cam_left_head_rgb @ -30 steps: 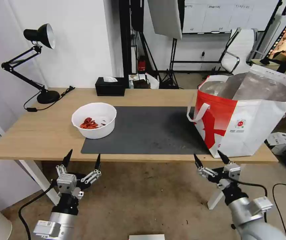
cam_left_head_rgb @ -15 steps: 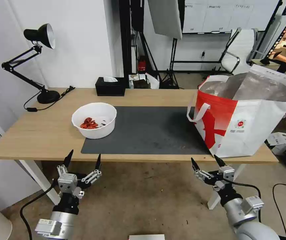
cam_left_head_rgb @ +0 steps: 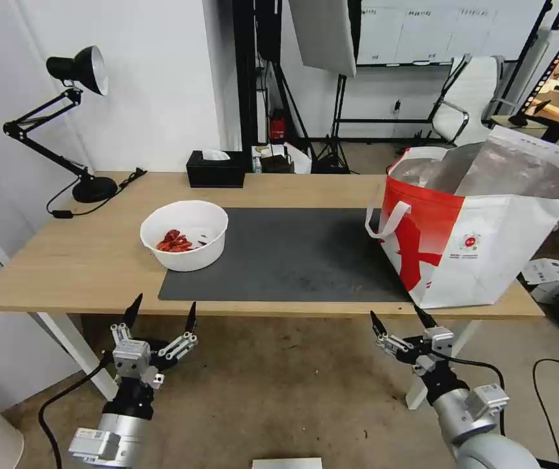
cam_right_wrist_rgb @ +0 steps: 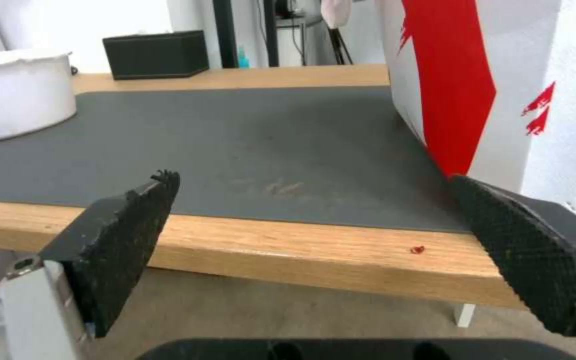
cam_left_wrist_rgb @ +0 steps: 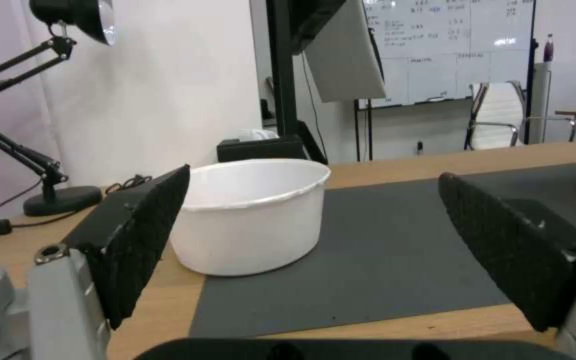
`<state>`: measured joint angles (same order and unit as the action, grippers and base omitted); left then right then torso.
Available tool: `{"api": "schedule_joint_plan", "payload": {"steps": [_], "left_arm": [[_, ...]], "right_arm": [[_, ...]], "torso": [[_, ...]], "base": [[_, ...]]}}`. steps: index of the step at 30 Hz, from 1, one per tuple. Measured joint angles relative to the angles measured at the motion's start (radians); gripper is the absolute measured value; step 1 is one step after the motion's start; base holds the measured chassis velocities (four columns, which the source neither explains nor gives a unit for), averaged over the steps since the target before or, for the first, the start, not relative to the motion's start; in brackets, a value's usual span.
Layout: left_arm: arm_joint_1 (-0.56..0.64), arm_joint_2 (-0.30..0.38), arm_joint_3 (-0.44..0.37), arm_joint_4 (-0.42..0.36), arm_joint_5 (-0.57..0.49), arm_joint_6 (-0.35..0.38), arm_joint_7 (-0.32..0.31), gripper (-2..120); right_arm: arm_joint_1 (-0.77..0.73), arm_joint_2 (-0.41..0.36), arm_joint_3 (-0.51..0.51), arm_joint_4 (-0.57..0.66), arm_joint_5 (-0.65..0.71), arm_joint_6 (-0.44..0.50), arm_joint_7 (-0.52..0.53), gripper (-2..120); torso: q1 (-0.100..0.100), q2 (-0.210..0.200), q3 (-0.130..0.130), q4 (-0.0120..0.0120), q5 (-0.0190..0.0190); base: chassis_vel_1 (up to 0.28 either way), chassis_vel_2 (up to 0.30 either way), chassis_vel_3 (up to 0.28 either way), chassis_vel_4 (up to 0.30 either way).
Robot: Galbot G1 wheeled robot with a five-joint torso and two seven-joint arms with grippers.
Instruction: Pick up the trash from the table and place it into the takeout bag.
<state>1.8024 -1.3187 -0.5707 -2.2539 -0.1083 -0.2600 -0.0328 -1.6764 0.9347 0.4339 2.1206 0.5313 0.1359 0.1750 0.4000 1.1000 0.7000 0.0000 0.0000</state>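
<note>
While both arms are held in front of the table's [cam_left_head_rgb: 84,260] near edge, we note the left gripper [cam_left_head_rgb: 160,314] spread wide, empty, pointing at the white bowl [cam_left_head_rgb: 184,243] straight beyond it; the bowl straddles the dark mat's [cam_left_head_rgb: 292,257] left border and holds red shells [cam_left_head_rgb: 174,241]. The right gripper [cam_left_head_rgb: 397,317], equally wide and empty, sits just in front of the takeout bag [cam_left_head_rgb: 475,228], which stands open, foil lining showing.
</note>
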Motion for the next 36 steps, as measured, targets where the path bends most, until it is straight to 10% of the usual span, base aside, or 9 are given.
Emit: {"api": "schedule_joint_plan", "payload": {"steps": [22,30,36], "left_arm": [[-0.036,0.026,-0.004,-0.004,-0.04,0.045,-0.013,100],[-0.232,0.21,-0.034,-0.058,-0.371,0.341,-0.165,100],[-0.47,0.487,-0.019,0.073,-0.772,0.502,-0.263,100]], "right_arm": [[0.001,-0.001,0.0,0.0,0.001,0.0,-0.001,100],[0.001,-0.001,0.0,0.001,0.001,0.0,-0.001,100],[0.001,-0.001,0.001,0.001,0.001,0.0,0.0,100]], "torso": [[0.0,0.0,0.0,0.0001,-0.0002],[0.0,0.0,0.0,-0.0001,-0.0004],[0.0,0.0,0.0,0.0001,-0.0006]], "base": [[0.0,0.0,0.0,0.0],[0.0,0.0,0.0,0.0],[0.0,0.0,0.0,0.0]]}}
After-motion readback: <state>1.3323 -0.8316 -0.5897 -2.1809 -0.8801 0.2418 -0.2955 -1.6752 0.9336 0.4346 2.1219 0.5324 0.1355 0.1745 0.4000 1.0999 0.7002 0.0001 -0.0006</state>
